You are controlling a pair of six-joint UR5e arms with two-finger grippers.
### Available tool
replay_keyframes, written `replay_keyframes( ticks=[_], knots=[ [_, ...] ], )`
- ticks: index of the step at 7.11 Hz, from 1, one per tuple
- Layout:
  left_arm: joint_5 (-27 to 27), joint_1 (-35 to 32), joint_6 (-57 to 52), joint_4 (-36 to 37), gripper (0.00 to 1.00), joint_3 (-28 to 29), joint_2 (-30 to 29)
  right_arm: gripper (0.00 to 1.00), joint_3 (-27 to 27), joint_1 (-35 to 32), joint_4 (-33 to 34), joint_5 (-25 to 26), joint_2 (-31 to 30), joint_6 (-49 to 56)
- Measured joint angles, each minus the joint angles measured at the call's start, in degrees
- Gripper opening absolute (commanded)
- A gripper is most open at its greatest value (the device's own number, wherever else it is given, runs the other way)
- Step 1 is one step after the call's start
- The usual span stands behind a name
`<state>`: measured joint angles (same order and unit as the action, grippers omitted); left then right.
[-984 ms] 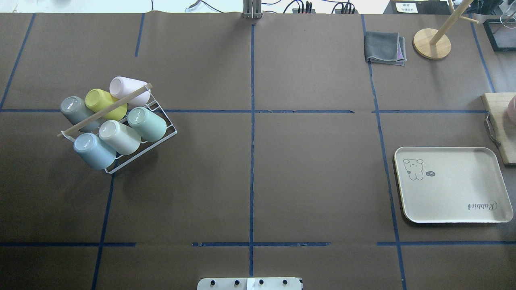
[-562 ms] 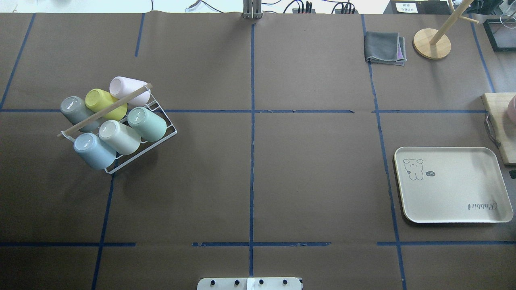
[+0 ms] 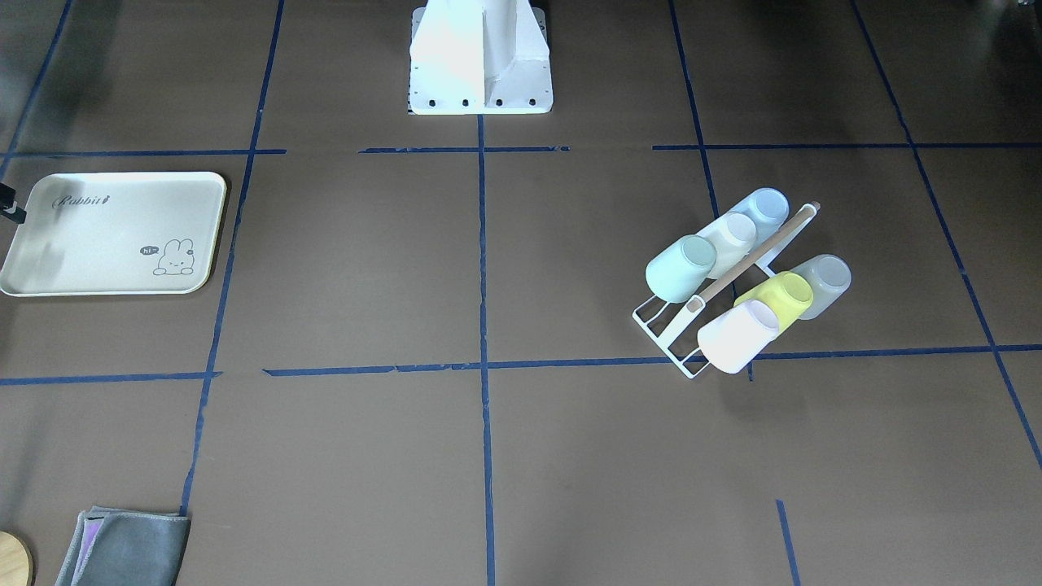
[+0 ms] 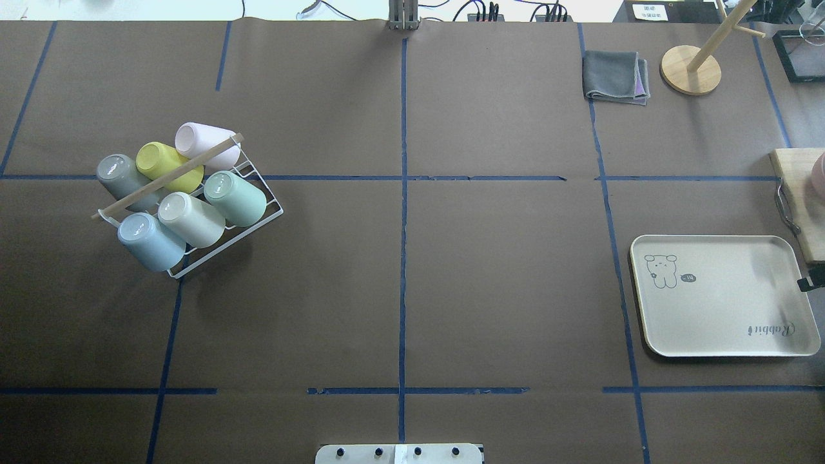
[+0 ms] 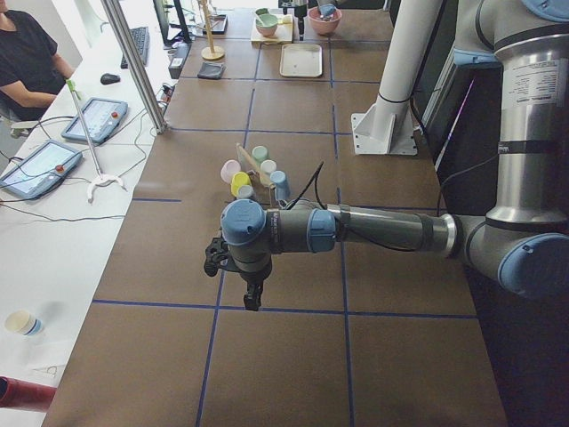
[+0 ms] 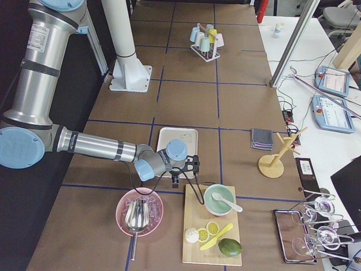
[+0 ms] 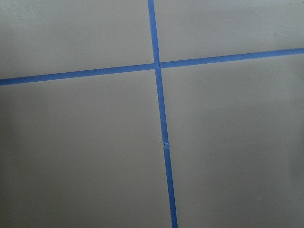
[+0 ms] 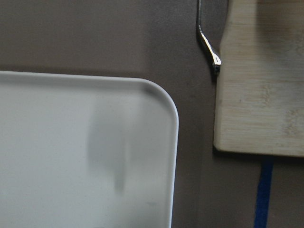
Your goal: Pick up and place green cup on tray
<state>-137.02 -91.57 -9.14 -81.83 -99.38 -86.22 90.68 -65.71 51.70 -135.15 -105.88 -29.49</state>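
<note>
Overhead exterior: green cup [image 4: 237, 196] sits in the wire rack [image 4: 166, 176]

I see the tray [image 4: 728, 309] at the table's 4 o'clock and the rack at 9 o'clock. The cup lies tilted there, well apart from the right gripper [image 4: 812, 281], which is at the tray's 2 o'clock edge. The left gripper [image 5: 242, 280] hangs over taped table. Both claws are open and empty.

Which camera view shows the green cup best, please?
The overhead exterior view: the green cup leans unobstructed on the wire rack, side and base visible. Front-facing shows it similarly, paler; side views show it tiny; wrist views miss it.
</note>
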Motion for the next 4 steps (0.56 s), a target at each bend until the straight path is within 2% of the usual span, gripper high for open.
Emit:
replay_keyframes(
  ticks=[1, 3, 4],
  knots=[
    [0.0, 0.0, 0.0, 0.0, 1.00, 0.0, 0.0, 0.96, -0.1, 1.2, -0.3, 1.1, 0.2, -0.2],
    [0.0, 0.0, 0.0, 0.0, 1.00, 0.1, 0.0, 0.86, -1.2, 2.5, -1.3, 2.4, 0.8, -2.5],
    [0.0, 0.0, 0.0, 0.0, 1.00, 0.1, 0.0, 0.76, -2.0, 2.7, -1.7, 2.5, 1.7, -5.1]
  ],
)
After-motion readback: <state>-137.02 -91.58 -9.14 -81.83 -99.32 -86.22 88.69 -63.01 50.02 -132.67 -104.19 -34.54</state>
